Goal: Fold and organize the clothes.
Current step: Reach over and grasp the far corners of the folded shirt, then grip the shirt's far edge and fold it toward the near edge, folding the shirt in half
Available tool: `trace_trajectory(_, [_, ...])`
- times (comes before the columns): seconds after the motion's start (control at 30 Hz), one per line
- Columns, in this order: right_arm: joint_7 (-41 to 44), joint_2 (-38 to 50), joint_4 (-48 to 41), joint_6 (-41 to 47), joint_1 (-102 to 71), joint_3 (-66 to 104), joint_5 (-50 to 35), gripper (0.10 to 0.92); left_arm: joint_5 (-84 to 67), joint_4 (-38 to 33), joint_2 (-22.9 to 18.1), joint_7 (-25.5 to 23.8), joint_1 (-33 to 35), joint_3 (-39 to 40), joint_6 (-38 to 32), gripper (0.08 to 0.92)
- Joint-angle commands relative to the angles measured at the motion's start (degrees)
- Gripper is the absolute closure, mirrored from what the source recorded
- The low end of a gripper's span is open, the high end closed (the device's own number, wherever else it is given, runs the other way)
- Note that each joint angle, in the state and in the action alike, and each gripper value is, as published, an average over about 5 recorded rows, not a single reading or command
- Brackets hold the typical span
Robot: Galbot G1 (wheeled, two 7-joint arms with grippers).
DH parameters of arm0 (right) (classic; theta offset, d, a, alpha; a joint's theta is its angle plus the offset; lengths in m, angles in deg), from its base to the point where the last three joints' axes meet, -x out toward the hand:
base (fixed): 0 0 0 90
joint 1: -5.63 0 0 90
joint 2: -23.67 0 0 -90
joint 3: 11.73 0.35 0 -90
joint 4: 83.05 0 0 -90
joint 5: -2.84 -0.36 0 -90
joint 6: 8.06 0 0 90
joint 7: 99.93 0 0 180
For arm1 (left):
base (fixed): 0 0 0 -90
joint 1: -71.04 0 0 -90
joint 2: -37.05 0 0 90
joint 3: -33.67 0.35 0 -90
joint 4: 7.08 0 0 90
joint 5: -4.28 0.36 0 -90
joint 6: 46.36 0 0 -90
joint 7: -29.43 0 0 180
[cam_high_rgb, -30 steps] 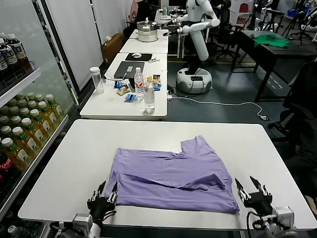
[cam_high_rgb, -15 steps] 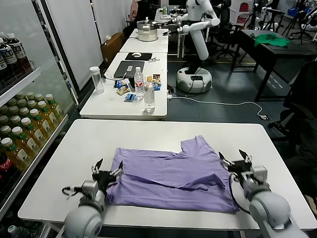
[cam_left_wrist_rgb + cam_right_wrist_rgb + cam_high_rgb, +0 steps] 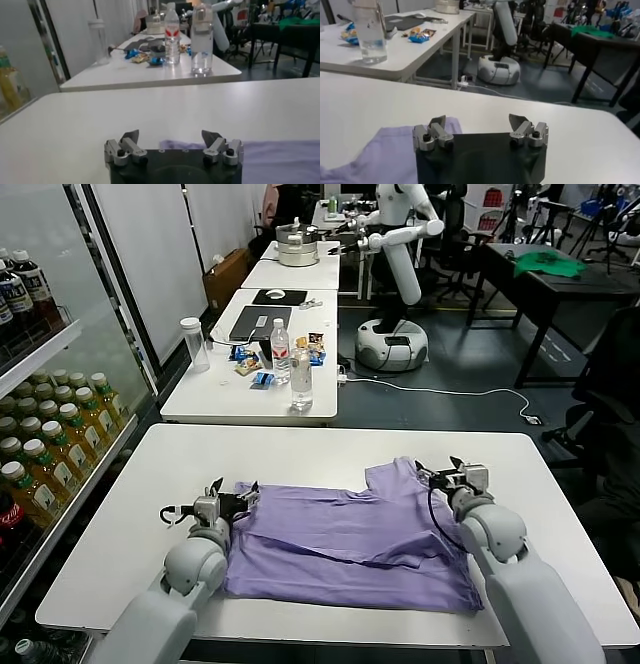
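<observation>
The lavender T-shirt (image 3: 350,534) lies flat on the white table (image 3: 180,464), with a fold line across its middle and one sleeve (image 3: 398,479) sticking out at its far right. My left gripper (image 3: 232,492) is open at the shirt's far left corner, low over the cloth edge. In the left wrist view the left gripper (image 3: 170,136) has nothing between its fingers, and purple cloth (image 3: 270,155) lies just under and beside it. My right gripper (image 3: 443,472) is open beside the sleeve. The right wrist view shows the right gripper (image 3: 478,121) empty, with the sleeve cloth (image 3: 385,150) by one finger.
A second white table (image 3: 250,399) behind holds water bottles (image 3: 301,376), snacks and a laptop. A fridge of drink bottles (image 3: 45,454) stands at the left. Farther back are a white robot (image 3: 395,244) and a green cloth (image 3: 548,266) on a dark table.
Both arms have moved from the table's front edge forward along the shirt's sides to its far corners. Both grippers have opened wider.
</observation>
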Motion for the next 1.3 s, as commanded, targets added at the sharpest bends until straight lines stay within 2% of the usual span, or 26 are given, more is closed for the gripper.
trace_trajectory(0.03, [0.00, -1.30, -7.73, 0.35, 5.96, -3.53, -1.28, 0.203, -4.56, 5.31, 0.62, -0.40, -5.13, 3.22, 2.00, 0.177])
trace_trajectory(0.27, [0.60, -2.22, -10.20, 0.40, 6.18, -4.26, -5.46, 0.215, -6.50, 4.24, 1.13, -0.31, -3.34, 3.31, 3.63, 0.177])
trace_trajectory(0.37, [1.16, -2.04, -10.67, 0.44, 6.30, -4.61, -6.53, 0.285, -7.15, 2.99, 1.41, -0.28, -2.43, 3.20, 3.70, 0.198])
trace_trajectory(0.8, [2.18, -1.18, -9.54, 0.42, 4.97, -4.35, -9.43, 0.665, -6.53, 1.70, 0.83, -0.49, 0.29, 2.77, 1.50, 0.571])
trace_trajectory(1.07, [2.91, -0.01, -2.93, 0.23, 2.57, -3.38, -8.16, 0.883, -6.54, -1.93, 1.46, -0.77, 1.83, 1.97, -2.48, 0.805])
trace_trajectory(1.2, [3.42, 1.64, 3.49, -0.24, 0.47, -2.19, -7.00, 0.910, -8.32, -7.53, 3.35, -0.63, 4.42, 0.42, -3.55, 0.888])
trace_trajectory(1.3, [3.67, 3.51, 8.90, -0.47, -1.76, -0.54, -6.66, 0.910, -9.15, -12.71, 4.93, -0.59, 6.81, -0.44, -3.81, 0.901])
